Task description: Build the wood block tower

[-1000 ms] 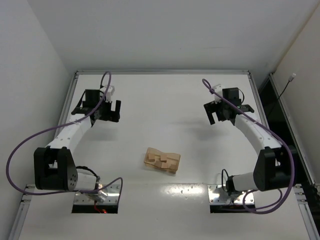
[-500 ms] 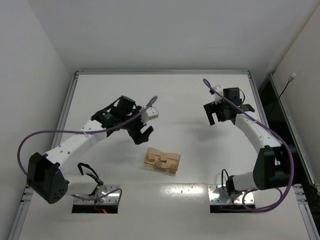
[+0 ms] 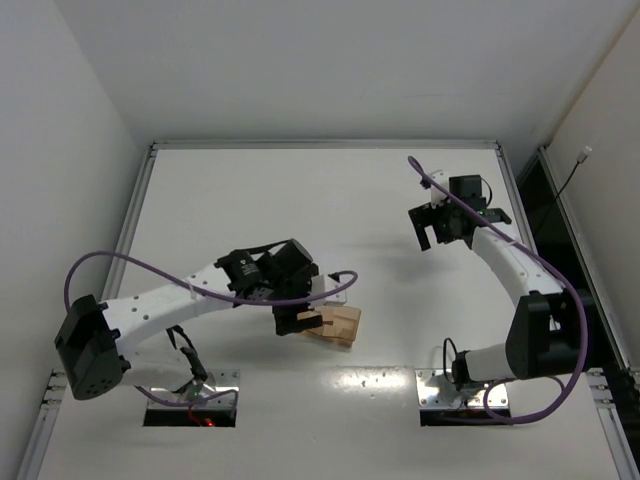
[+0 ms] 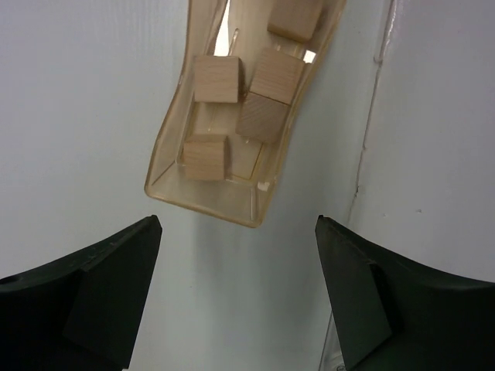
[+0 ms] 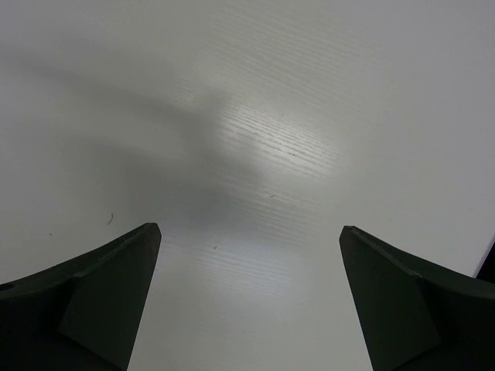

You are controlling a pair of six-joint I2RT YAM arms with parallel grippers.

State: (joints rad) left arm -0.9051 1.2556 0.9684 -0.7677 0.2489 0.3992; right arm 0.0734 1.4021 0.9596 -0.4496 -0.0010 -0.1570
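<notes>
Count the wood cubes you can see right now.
5 cubes, all inside the translucent box: one at its near end, three clustered mid-box, one cut off at the frame's top. More may be hidden.

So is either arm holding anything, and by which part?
Nothing: left jaws open, just short of the box of blocks; right jaws open over the table.

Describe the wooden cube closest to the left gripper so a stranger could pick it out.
On the white table, a translucent tan box lies just ahead of the open left gripper. The wooden cube sits in the box's corner nearest that gripper; the other cubes lie farther back.
</notes>
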